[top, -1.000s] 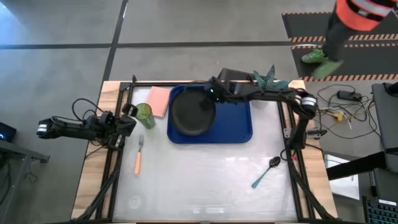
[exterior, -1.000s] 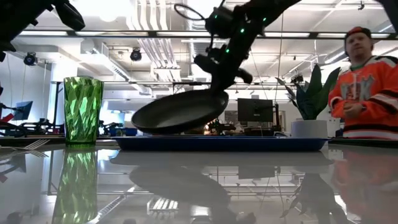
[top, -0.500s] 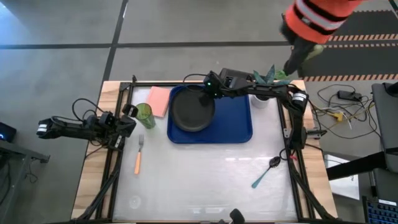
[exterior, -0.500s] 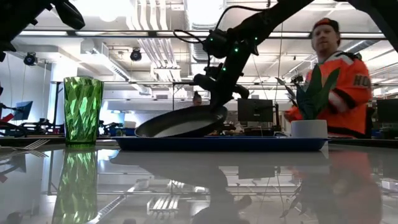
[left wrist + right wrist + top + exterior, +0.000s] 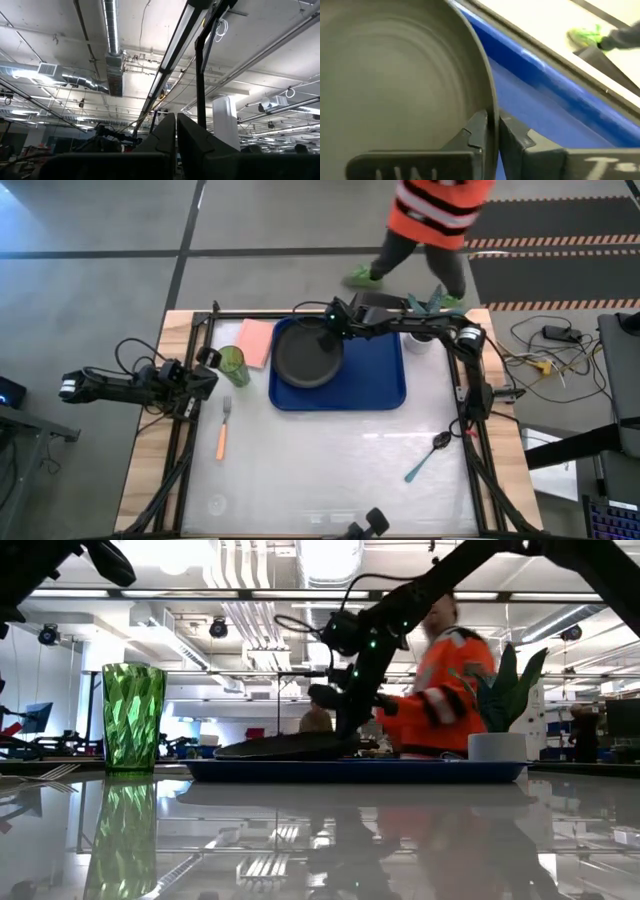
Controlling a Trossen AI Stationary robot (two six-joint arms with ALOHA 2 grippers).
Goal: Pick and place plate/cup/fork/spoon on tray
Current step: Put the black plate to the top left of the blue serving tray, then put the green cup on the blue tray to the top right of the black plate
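The black plate (image 5: 306, 356) lies in the left half of the blue tray (image 5: 380, 385), and my right gripper (image 5: 330, 332) is starting to open at its far right rim. In the low view the plate (image 5: 280, 747) sits almost level on the tray (image 5: 440, 770). The green cup (image 5: 232, 363) stands upright left of the tray. The orange-handled fork (image 5: 223, 430) lies flat near the cup. The teal-handled spoon (image 5: 428, 455) lies flat at the right. My left gripper (image 5: 207, 373) is shut and empty at the table's left edge, beside the cup. My right gripper is around the plate's raised rim (image 5: 493, 102) on its far right side, one finger (image 5: 479, 131) inside the plate and one (image 5: 514, 134) outside. The fingers come slanting down from the far right. The plate lies almost level on the tray floor.
A flat pink rectangle (image 5: 257, 340) lies between the cup and the tray. A white pot with a spiky plant (image 5: 428, 308) stands at the tray's far right corner. A person in an orange top (image 5: 440, 210) walks behind the table.
My right gripper has gone down and a little toward the table's far left with the plate. The plate hung tilted with its left edge low above the tray; it now lies almost level in the tray. The person has walked leftward behind the table.
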